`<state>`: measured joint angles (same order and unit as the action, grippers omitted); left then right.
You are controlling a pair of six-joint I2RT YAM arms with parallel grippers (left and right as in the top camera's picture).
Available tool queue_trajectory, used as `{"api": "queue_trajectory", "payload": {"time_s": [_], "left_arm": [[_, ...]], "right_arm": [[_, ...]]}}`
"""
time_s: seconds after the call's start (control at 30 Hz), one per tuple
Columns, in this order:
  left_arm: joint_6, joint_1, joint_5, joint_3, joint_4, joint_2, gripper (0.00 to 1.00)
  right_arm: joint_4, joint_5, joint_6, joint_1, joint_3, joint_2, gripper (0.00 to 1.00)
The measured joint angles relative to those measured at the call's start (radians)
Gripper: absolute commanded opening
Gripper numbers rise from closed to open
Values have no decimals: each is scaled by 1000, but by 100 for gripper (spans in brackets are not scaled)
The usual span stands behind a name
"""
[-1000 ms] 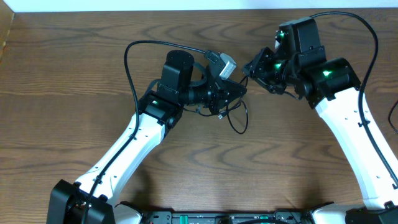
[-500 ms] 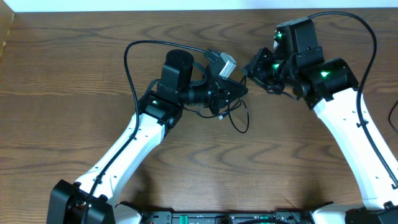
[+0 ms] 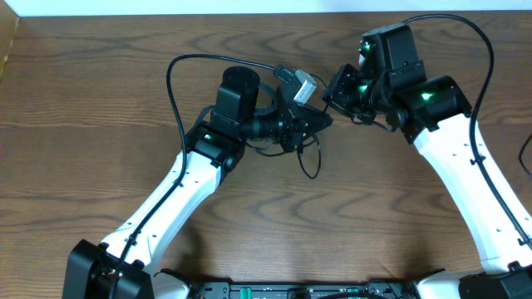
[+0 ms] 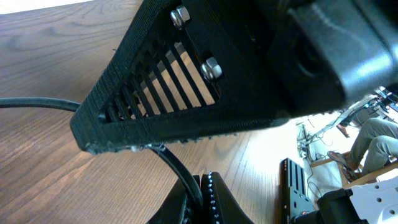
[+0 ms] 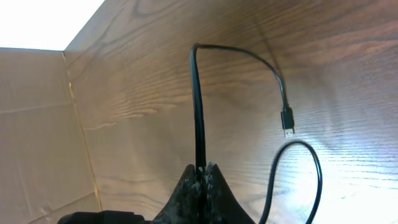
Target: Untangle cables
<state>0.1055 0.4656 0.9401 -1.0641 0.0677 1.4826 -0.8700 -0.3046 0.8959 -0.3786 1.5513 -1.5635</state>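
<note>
I judge we're mid-handover, left to right: left pincer (image 4: 200,186) and right pincer (image 5: 202,177) each pinch the thin black plug-ended cord (image 5: 198,106); next, I open the left pincer to let go of the cord.

blocked: left pincer (image 3: 324,123) and right pincer (image 3: 330,93) close together, black cable (image 5: 198,106) between | open: table (image 3: 100,100) left, front

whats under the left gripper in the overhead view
A loop of black cable shows against the wooden table, trailing down from the left gripper. Whatever lies directly beneath the gripper is covered by it and the arm.
</note>
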Motion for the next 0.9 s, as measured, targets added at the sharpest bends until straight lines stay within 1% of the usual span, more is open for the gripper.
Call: {"api": "queue_trajectory", "payload": {"time_s": [0.03,0.07,0.1,0.13,0.17,0.2,0.23,0.27,0.3,0.33,0.37,0.4,0.43,0.63,0.73,0.9], "left_arm": [[0,0,0,0,1,0,8],[0,0,0,0,3,0,11],[0,0,0,0,4,0,15],[2,0,1,0,5,0,22],[1,0,1,0,5,0,24],[3,0,2,0,6,0,31],[2,0,2,0,8,-1,44],[3,0,2,0,8,-2,54],[3,0,3,0,10,-4,68],[3,0,5,0,9,-6,72],[0,0,5,0,11,-8,83],[1,0,4,0,10,-9,90],[8,0,4,0,11,-9,95],[3,-8,4,0,-10,-9,97],[3,-30,4,0,-68,-10,97],[-29,-89,-14,1,-291,-12,97]], "right_arm": [[0,-5,-11,8,0,0,1],[-1,-10,-24,20,0,0,1],[0,-11,-32,28,0,0,1],[-2,-11,-39,35,0,-1,1],[-4,-9,-50,43,0,-1,1],[-9,-6,-59,52,0,-1,1],[-18,-2,-72,64,0,-1,1],[-23,1,-81,71,0,-1,1],[-25,5,-95,82,0,-1,1],[-24,7,-99,83,0,-1,1],[-24,6,-104,87,0,-1,1],[-23,6,-113,89,0,-1,1],[-21,6,-120,90,0,-1,1],[-32,-11,-205,100,0,-1,1],[-64,-29,-302,121,0,-1,1],[-108,-44,-499,160,0,-1,1]]}}
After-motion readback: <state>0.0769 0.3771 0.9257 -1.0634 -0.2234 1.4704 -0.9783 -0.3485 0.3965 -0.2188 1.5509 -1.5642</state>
